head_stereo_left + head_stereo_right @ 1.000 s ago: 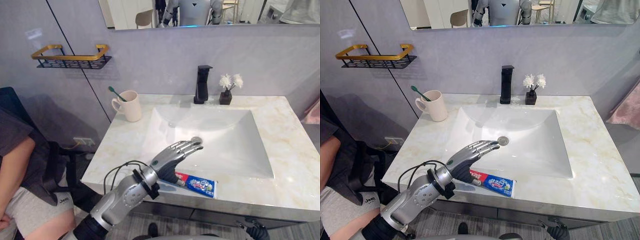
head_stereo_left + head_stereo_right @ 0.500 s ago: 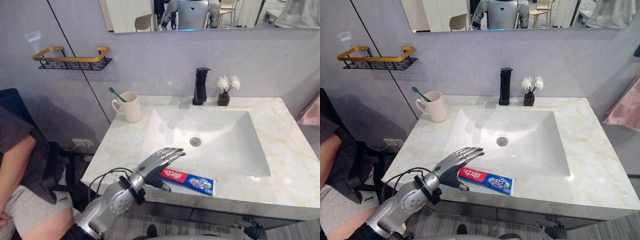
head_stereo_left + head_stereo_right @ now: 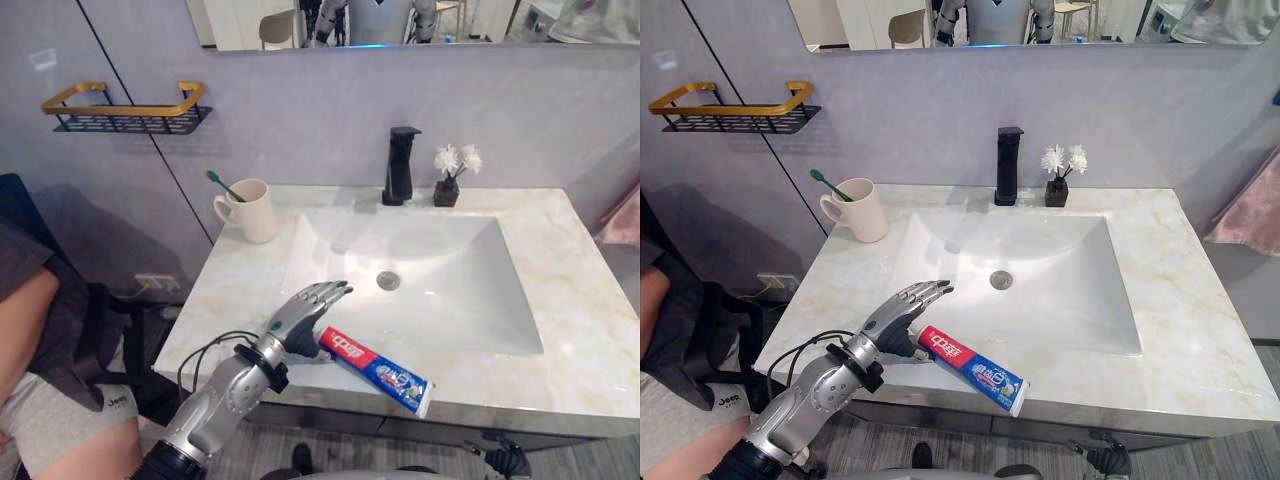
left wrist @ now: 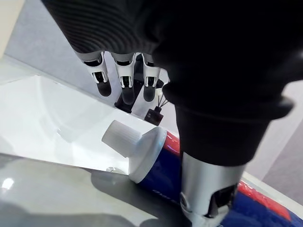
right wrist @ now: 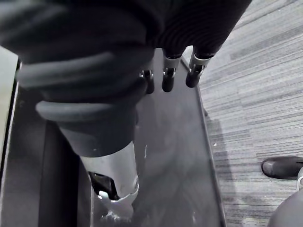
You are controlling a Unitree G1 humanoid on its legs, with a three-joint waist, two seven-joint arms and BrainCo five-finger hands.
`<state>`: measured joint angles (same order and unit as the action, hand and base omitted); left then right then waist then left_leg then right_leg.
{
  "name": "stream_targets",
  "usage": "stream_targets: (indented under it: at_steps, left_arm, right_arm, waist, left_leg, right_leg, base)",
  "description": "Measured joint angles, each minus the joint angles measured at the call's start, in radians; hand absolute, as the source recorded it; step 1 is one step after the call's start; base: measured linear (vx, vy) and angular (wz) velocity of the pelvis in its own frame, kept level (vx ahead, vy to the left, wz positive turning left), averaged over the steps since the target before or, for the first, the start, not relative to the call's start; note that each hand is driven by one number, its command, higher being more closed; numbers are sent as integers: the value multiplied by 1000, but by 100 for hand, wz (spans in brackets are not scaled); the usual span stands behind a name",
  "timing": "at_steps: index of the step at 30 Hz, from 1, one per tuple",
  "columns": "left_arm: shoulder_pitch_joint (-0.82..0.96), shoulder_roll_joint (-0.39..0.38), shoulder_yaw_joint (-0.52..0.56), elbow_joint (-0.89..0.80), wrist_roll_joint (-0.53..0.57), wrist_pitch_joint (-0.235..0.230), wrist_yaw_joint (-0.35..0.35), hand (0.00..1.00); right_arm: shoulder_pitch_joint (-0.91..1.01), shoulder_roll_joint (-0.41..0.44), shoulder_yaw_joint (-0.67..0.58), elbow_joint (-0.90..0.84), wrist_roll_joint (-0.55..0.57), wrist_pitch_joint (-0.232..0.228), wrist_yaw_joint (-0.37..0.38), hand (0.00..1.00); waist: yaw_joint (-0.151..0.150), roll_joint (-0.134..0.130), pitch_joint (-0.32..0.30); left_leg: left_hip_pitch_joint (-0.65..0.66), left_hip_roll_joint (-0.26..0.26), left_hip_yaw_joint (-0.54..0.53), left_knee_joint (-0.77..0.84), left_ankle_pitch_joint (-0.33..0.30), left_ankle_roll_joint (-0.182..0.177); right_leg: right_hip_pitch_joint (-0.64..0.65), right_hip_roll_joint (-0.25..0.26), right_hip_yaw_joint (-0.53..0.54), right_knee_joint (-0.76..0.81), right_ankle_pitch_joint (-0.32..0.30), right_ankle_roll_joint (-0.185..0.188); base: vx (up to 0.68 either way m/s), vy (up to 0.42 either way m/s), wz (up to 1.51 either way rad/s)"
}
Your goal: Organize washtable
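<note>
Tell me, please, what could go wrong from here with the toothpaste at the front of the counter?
1. The toothpaste tube lies slanted at the front edge of the counter, and its flat end seems to reach past the rim. A nudge could send it to the floor.
2. The left hand has straight fingers over the cap end, not curled round the tube, so a lift from this pose would likely slip.

Toothpaste (image 4: 160, 166) (white cap (image 4: 124, 137)) beneath left hand (image 4: 210, 137)
</note>
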<state>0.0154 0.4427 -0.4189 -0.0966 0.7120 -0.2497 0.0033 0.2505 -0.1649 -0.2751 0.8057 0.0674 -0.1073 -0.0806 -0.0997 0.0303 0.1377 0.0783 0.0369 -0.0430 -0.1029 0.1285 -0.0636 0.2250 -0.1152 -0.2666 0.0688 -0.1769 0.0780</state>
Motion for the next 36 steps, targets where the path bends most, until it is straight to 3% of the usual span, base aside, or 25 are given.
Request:
stream_targets:
  at_steps: [7, 8, 15, 18, 23, 30, 36]
  left_arm:
    - [-26, 20, -56, 106, 85, -21, -17, 0]
    - [-30, 26, -64, 106, 88, -26, -22, 100]
    - [-40, 69, -100, 102, 86, -90, -23, 100]
    - [-77, 74, -123, 107, 85, -82, -24, 100]
    - [-101, 84, -121, 107, 71, -64, -26, 100]
    - [-71, 66, -91, 106, 48, -26, -22, 100]
    - [-27, -36, 73, 79, 47, 41, 19, 100]
  right_arm:
    - [-8, -11, 1, 0, 0, 0, 18, 0]
    - [-8, -13, 1, 0, 0, 0, 18, 0]
    - [-9, -35, 20, 1, 0, 0, 22, 0]
    - [-13, -39, 27, 2, 0, 0, 28, 0]
    - [-31, -41, 49, 3, 0, 0, 36, 0]
    - [-39, -35, 30, 3, 10, 0, 35, 0]
    - [-44, 13, -285, -50, 95, -1, -31, 0]
  waist:
    - [-4, 9, 6]
    - [-3, 10, 6]
    - [-6, 14, 6]
    - [-11, 14, 6]
    - [-45, 18, 4]
    - [-49, 18, 4]
    - [-47, 13, 8]
  left_leg:
    - [6, 0, 21, 0, -9, -1]
    - [6, 0, 22, 0, -11, -3]
    - [6, -1, 37, 0, -17, 1]
    - [7, -1, 45, 0, -19, 2]
    - [10, -2, 52, -1, -22, 1]
    - [22, 0, 74, -1, -29, -2]
    - [18, 8, 80, -1, -33, -3]
  right_leg:
    - [-2, -2, 22, -8, 4, 3]
    - [-2, -2, 22, -9, 4, 3]
    - [-3, -3, 35, -22, 7, 3]
    - [-4, -4, 42, -25, 7, 3]
    - [-2, 0, 53, -35, 11, 3]
    - [0, 5, 75, -35, 14, 0]
    - [-6, 6, 80, -36, 14, 1]
  base:
    - [-8, 1, -9]
    - [1, -5, -3]
    - [16, -12, -6]
    - [4, -11, -6]
    - [1, -22, -8]
    - [-10, -19, -10]
    - [-12, -5, -1]
